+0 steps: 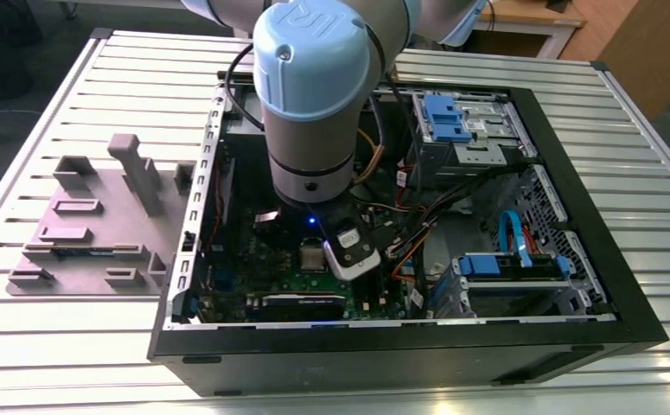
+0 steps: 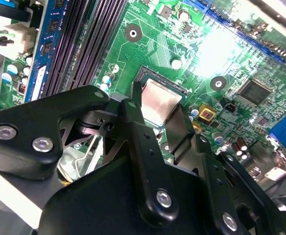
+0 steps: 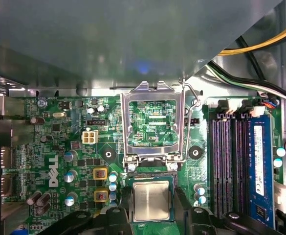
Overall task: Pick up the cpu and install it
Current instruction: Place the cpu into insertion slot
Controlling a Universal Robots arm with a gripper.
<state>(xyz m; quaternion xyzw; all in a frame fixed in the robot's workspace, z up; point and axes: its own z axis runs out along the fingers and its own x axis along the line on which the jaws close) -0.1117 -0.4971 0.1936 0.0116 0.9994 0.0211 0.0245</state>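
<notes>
Cpu [image 3: 151,199] straddled by claw [image 2: 158,105]; clamped or merely flanked, cannot tell; one edge hidden behind claw.

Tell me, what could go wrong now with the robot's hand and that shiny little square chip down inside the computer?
The cpu sits at the socket, with the hand right at it. If the chip lies a bit crooked there, pushing down might hurt the tiny contacts underneath. The flipped-open metal frame and its wire lever are close beside the hand, so a careless move could snag or bump them.
</notes>
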